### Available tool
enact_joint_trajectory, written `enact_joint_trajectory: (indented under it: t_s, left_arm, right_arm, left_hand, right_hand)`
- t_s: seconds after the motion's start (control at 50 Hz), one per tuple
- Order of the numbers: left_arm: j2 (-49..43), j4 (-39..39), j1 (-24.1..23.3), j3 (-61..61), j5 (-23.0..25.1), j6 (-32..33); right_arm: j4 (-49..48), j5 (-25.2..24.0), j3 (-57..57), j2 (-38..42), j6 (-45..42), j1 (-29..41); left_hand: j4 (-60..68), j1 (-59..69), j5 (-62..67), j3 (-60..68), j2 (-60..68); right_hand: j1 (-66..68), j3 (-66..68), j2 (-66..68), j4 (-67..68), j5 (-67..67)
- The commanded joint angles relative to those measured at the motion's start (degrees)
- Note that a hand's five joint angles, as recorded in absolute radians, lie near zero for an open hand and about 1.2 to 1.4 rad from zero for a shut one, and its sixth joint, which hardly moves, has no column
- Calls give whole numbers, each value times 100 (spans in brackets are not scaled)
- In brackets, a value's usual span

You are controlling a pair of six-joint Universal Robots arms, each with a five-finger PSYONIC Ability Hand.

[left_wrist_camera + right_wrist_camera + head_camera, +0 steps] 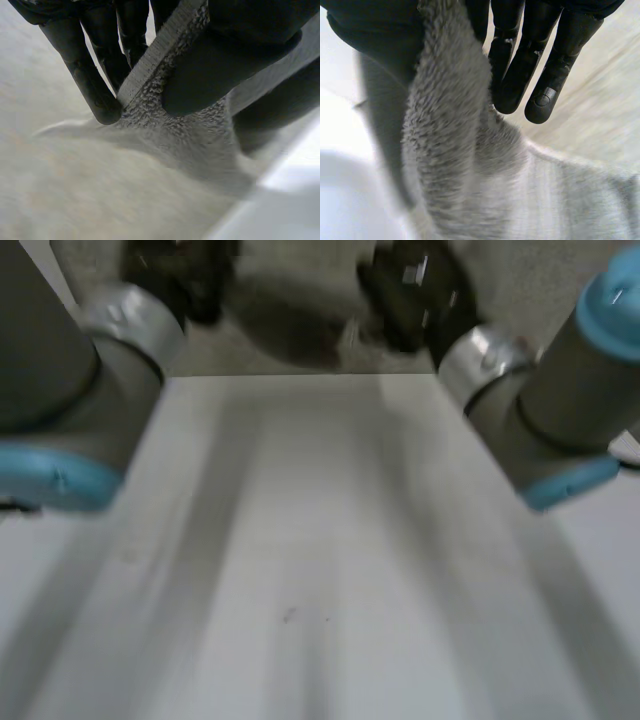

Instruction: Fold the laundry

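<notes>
A grey terry towel point(190, 135) rises in a ridge under my left hand point(85, 75), whose thumb and fingers pinch its hemmed edge. In the right wrist view a thick fold of the same towel point(450, 125) runs up between the thumb and fingers of my right hand point(520, 75), which grips it. From the head view, my left hand point(180, 275) and right hand point(410, 290) are both raised high above the white table point(320, 540), against a grey-beige surface behind it. Which corner or edge of the towel each hand holds I cannot tell.
Both forearms slant in over the table's sides, the left arm point(70, 390) and the right arm point(540, 390). A bright strip of white table point(295, 175) lies beside the towel near my left hand. White table point(340, 130) also borders the fold by my right thumb.
</notes>
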Motion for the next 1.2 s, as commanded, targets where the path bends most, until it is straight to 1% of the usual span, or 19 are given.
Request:
enact_joint_trajectory:
  t_s: [0.02,0.14,0.22,0.32,0.34,0.36,0.38,0.42,0.46,0.56,0.62,0.64,0.68,0.74,0.8,0.84,0.96,1.08,1.2]
  left_arm:
    - [207,307,-411,-2784,27,-41]
    - [58,247,-534,-3685,-34,-76]
    - [84,27,-702,-3730,-34,-49]
    - [190,-351,-930,-3633,10,-58]
    - [277,-386,-983,-3607,18,-41]
    - [356,-395,-1001,-3598,18,-32]
    - [357,-395,-1001,-3598,18,-32]
    - [409,-308,-957,-3519,45,-32]
    - [410,-238,-905,-3466,45,-40]
    - [410,34,-493,-3439,71,-58]
    - [375,88,-63,-3466,185,-84]
    - [374,88,-60,-3466,185,-85]
    - [322,45,237,-3510,517,-163]
    - [304,-78,396,-3702,904,-469]
    - [313,-167,449,-3773,1082,-647]
    - [313,-307,607,-3879,1318,-988]
    - [234,-343,696,-4133,1618,-1315]
    - [-47,-316,678,-4134,1653,-1456]
    - [-582,-290,581,-3853,1653,-2105]
  right_arm:
    - [692,-79,1405,122,-339,-37]
    - [1351,-70,2108,131,-568,-81]
    - [2183,-53,2196,52,-629,-81]
    - [2590,-44,2187,-53,-629,-116]
    - [2599,-35,2205,-88,-621,-195]
    - [2599,-35,2205,-89,-621,-195]
    - [2582,-35,2248,-150,-621,-282]
    - [2573,-26,2275,-211,-595,-362]
    - [2564,-17,2284,-273,-533,-433]
    - [2441,-9,2363,-308,-348,-714]
    - [2336,-9,2363,-308,82,-811]
    - [2266,-9,2337,-308,352,-854]
    - [2213,-17,2302,-308,601,-916]
    - [2151,-26,2267,-273,986,-1056]
    - [2081,-35,2258,-186,1224,-1083]
    - [2037,-26,2258,-150,1287,-1092]
    - [1975,-17,2258,-124,1401,-1092]
    - [1975,-17,2249,-89,1445,-1083]
    - [1975,-17,2249,-80,1524,-1083]
  left_hand:
    - [1028,1137,1050,1040,1027]
    - [1028,1137,1050,1040,1027]
    - [1028,1137,1050,1040,1027]
    - [812,920,834,824,810]
    - [-1603,-1495,-1581,-1591,-1604]
    - [-3459,-3351,-3437,-3447,-3460]
    - [-3478,-3369,-3455,-3466,-3479]
    - [-5302,-5193,-5280,-5290,-5303]
    - [-5694,-5586,-5672,-5682,-5696]
    - [-5481,-5372,-5458,-5469,-5482]
    - [-5128,-5020,-5106,-5116,-5129]
    - [-5126,-5018,-5104,-5114,-5128]
    - [-4708,-4599,-4686,-4696,-4709]
    - [-4454,-4346,-4432,-4442,-4455]
    - [-4437,-4328,-4414,-4425,-4438]
    - [-4186,-4078,-4164,-4175,-4188]
    - [-3949,-3841,-3927,-3937,-3951]
    - [-3747,-3638,-3725,-3735,-3748]
    - [-3529,-3421,-3507,-3518,-3531]
  right_hand:
    - [2580,1275,1343,1218,1422]
    - [2580,1275,1343,1218,1422]
    - [2580,1275,1343,1218,1422]
    - [2580,1275,1343,1218,1422]
    - [2580,1275,1343,1218,1422]
    - [2580,1275,1343,1218,1422]
    - [2580,1275,1343,1218,1422]
    - [2580,1275,1343,1218,1422]
    - [2580,1275,1343,1218,1422]
    - [2580,1275,1343,1218,1422]
    - [2580,1275,1343,1218,1422]
    - [2580,1275,1343,1218,1422]
    - [2580,1275,1343,1218,1422]
    - [2580,1275,1343,1218,1422]
    - [2580,1275,1343,1218,1422]
    - [2580,1275,1343,1218,1422]
    - [2580,1275,1343,1218,1422]
    - [2580,1275,1343,1218,1422]
    - [2580,1275,1343,1218,1422]
